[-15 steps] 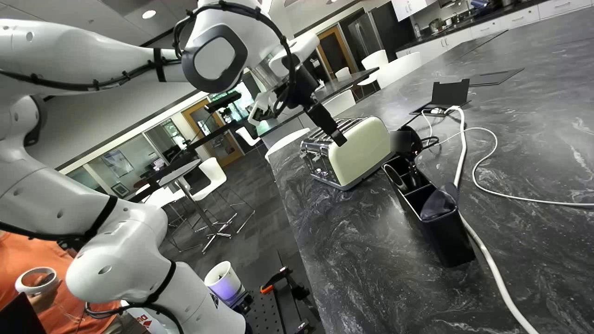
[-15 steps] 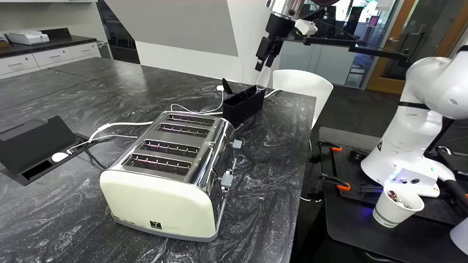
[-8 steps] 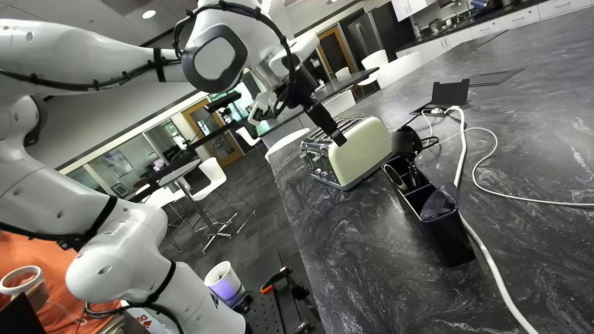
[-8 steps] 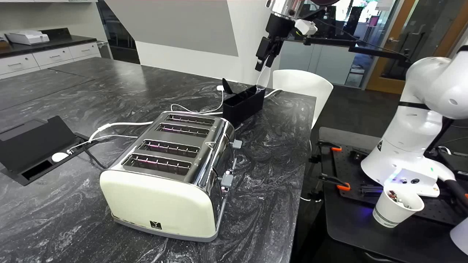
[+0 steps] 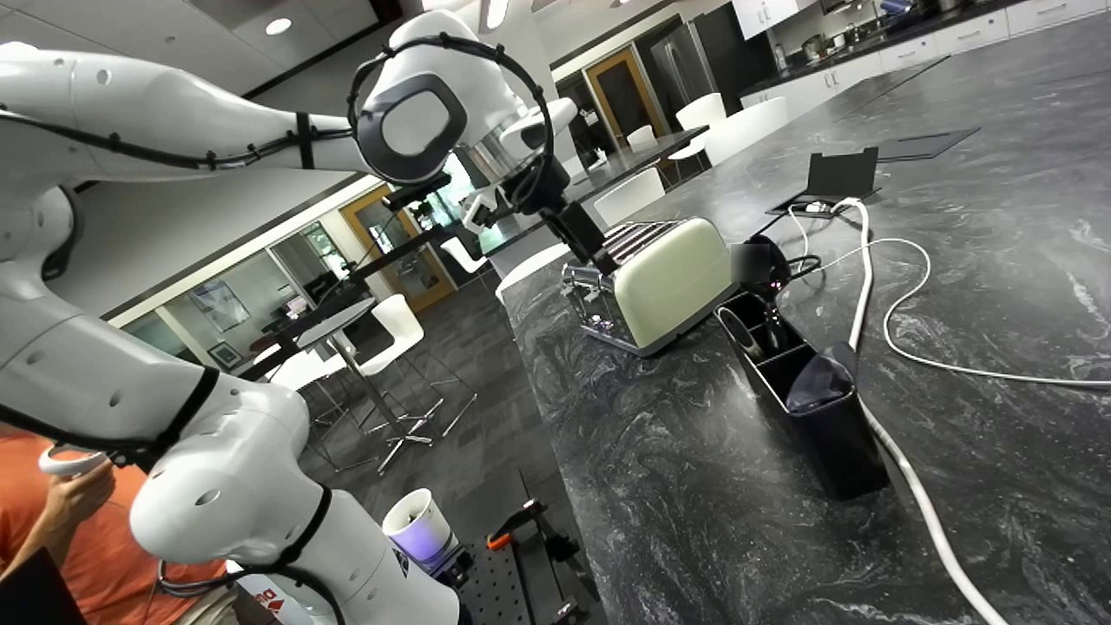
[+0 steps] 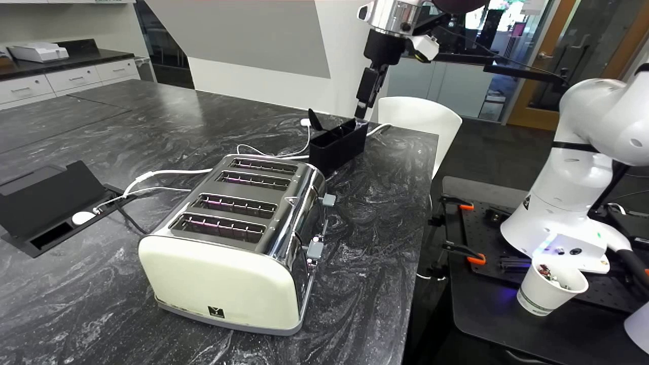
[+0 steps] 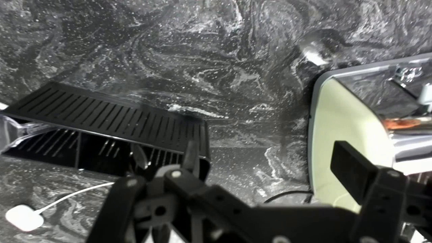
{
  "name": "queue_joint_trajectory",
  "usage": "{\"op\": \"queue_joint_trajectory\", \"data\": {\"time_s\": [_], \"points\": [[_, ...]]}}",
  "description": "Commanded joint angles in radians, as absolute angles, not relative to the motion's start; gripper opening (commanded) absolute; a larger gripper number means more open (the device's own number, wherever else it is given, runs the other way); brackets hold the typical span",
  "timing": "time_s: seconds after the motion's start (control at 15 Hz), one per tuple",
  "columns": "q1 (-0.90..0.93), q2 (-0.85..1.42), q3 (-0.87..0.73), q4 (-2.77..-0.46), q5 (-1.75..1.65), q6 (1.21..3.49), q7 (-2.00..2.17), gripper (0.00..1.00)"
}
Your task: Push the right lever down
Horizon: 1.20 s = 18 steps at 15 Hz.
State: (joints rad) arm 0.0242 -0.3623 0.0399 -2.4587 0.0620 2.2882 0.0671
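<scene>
A cream and chrome toaster (image 5: 679, 282) stands on the dark counter, and it also shows in an exterior view (image 6: 218, 284) and the wrist view (image 7: 347, 135). Two grey levers are on its chrome front, both high: the right lever (image 6: 329, 200), closer to the black organizer, and the left lever (image 6: 315, 250). Part of a grey lever (image 7: 426, 94) shows at the wrist view's right edge. My gripper (image 7: 266, 148) is open and empty; one finger overlaps the toaster's cream end, the other the organizer. It also shows in both exterior views (image 5: 603, 263) (image 6: 360, 112), apart from the levers.
A black organizer (image 5: 829, 443) with scissors and other items stands beside the toaster. White cables (image 5: 920, 495) run over the counter, near an open black outlet box (image 6: 56, 203). A white cup (image 6: 550, 286) stands by the robot base. A person in orange (image 5: 121, 555) sits behind the arm.
My gripper has moved toward the counter's edge on the lever side. In an exterior view its fingers now line up. The toaster and levers have not moved.
</scene>
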Motion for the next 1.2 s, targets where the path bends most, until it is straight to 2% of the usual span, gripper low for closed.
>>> {"op": "queue_joint_trajectory", "data": {"time_s": [0.0, 0.53, 0.6, 0.73, 1.13], "points": [[0.073, -0.345, 0.100, -2.439, 0.063, 2.226, 0.100, 1.00], [0.115, -0.247, 0.260, -2.392, -0.028, 2.250, 0.339, 1.00], [0.121, -0.233, 0.274, -2.382, -0.036, 2.255, 0.358, 0.75], [0.130, -0.205, 0.294, -2.364, -0.063, 2.268, 0.389, 0.66], [0.154, -0.112, 0.299, -2.308, -0.091, 2.315, 0.420, 0.19]]}}
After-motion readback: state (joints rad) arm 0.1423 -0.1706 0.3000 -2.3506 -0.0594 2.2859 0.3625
